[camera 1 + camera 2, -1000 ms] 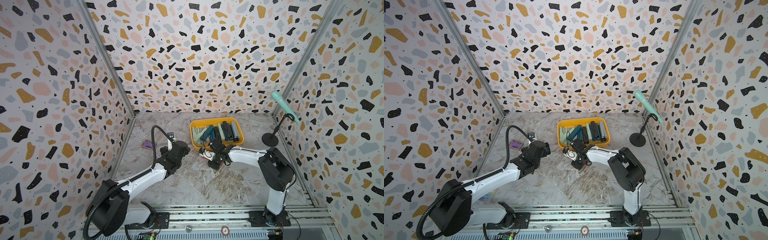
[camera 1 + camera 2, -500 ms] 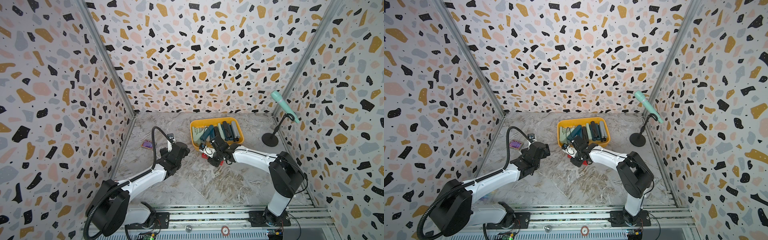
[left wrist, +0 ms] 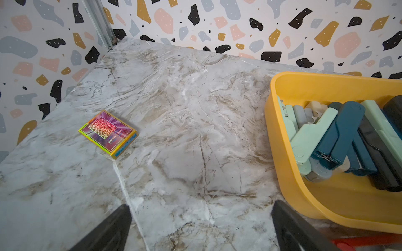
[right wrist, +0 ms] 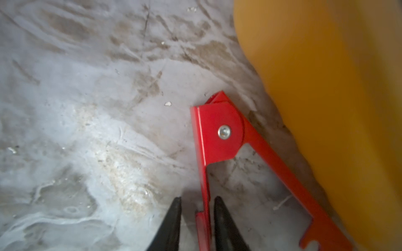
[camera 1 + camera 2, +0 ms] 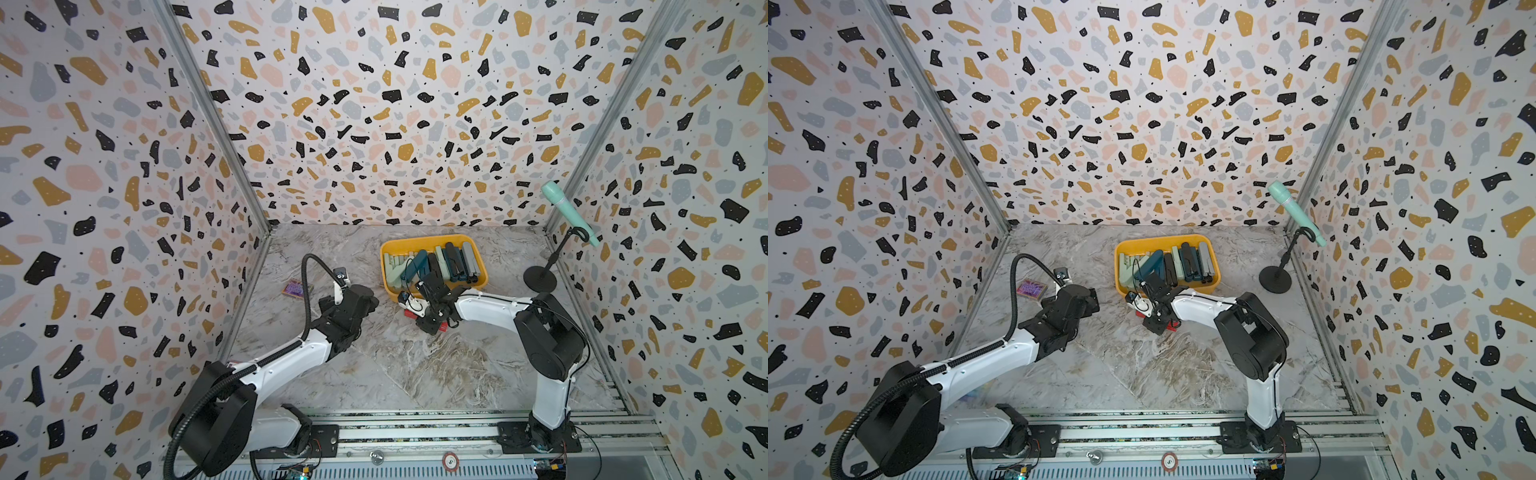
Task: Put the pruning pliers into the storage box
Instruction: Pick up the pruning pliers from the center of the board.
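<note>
a: what lies where?
b: the grey marbled tabletop (image 5: 415, 374) carries the shallow yellow plastic storage box (image 5: 424, 240), piled with teal, mint, grey and black flat plastic items.
a: and the grippers?
b: the left gripper (image 3: 201, 203) hangs spread wide, empty. the right gripper (image 4: 198, 197) narrowly straddles one arm of the red hinged pliers (image 4: 219, 139), splayed on the tabletop just outside the box; whether it pinches, i cannot tell.

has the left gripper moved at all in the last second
No. In both top views the left gripper sits open at the same spot, with the same gap to the purple card box as a second ago.
</note>
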